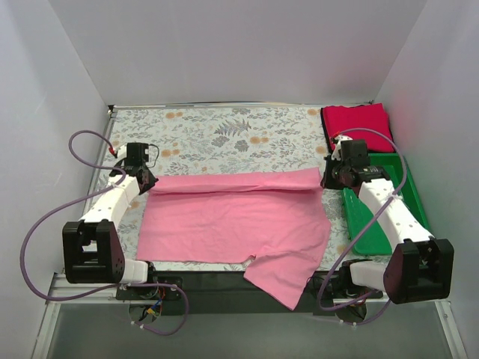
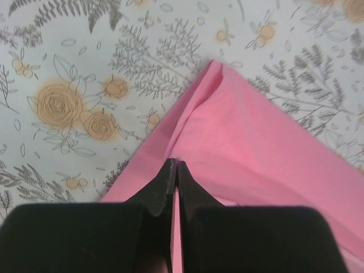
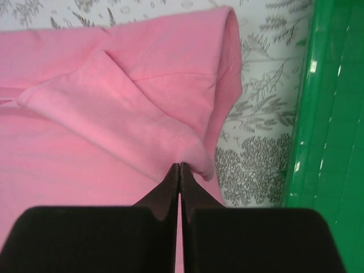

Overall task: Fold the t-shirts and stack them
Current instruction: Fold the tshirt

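The pink t-shirt lies spread across the middle of the table, its far edge folded over toward me into a long band. My left gripper is at the band's left end. In the left wrist view it is shut, its tips pinching the pink cloth at a crease. My right gripper is at the band's right end. It is shut on a puckered fold of the shirt. The red t-shirt lies folded at the back right corner.
A green bin sits along the right side under my right arm, and its wall is close beside the right gripper. The floral table cloth covers the table. One lower corner of the pink shirt hangs over the near edge.
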